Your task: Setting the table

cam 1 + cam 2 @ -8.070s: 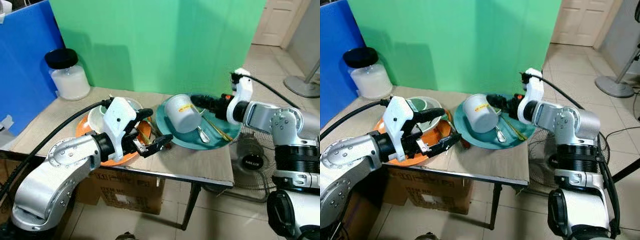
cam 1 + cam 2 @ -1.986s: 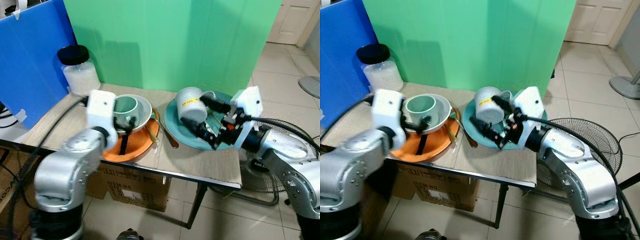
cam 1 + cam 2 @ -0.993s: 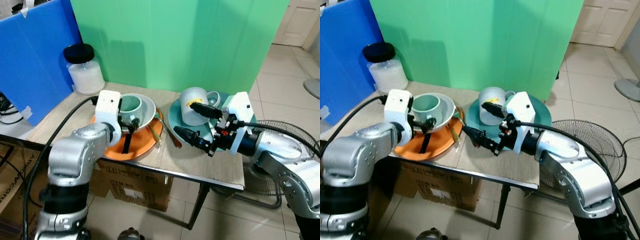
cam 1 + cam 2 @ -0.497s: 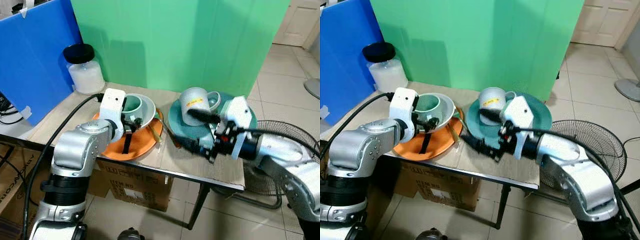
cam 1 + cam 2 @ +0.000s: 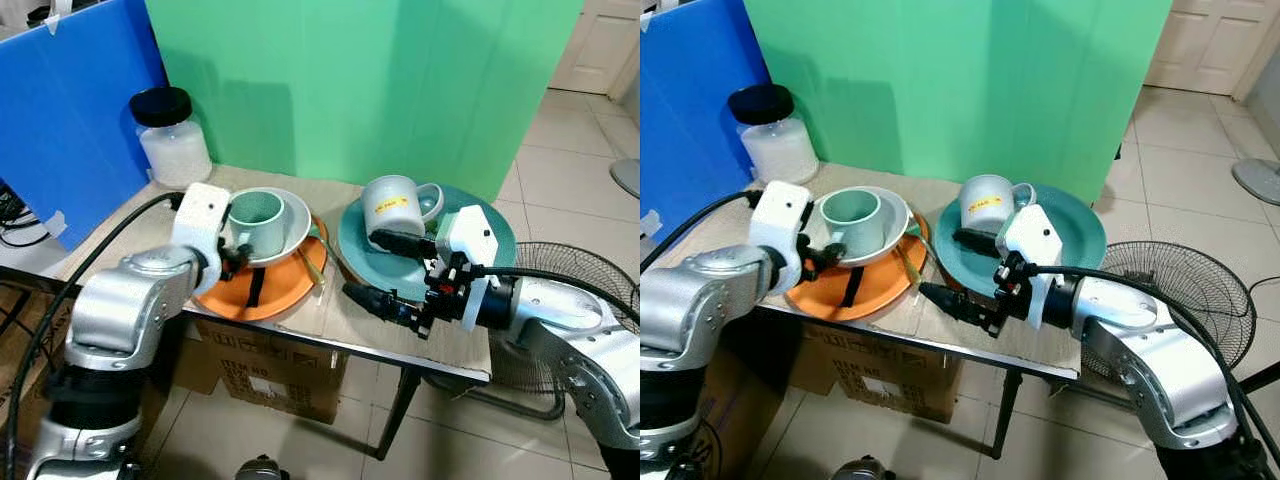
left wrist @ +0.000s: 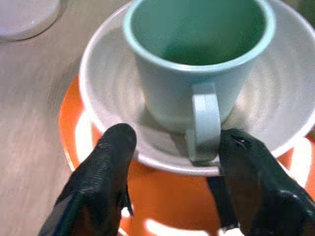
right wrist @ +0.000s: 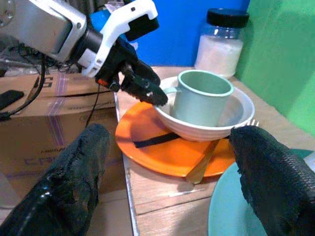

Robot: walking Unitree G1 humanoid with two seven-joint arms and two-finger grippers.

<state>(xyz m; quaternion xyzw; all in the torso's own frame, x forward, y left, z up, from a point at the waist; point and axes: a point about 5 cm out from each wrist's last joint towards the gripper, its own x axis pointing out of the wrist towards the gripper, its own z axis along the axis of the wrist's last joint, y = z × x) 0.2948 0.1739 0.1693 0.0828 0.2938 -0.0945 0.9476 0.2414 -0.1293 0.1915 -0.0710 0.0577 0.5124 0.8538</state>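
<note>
Green cup's handle between left claw fingers.

The left arm is bent at the elbow and reaches forward, its white wrist block raised. The left claw has its two black fingers spread apart. The right arm comes in from the right, forearm lying level and pointing toward the robot's left. The right claw has its fingers set wide apart.

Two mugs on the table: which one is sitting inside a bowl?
The pale green mug, standing in the white bowl on the orange plate, by the left hand. The white mug sits directly on the teal plate.
</note>
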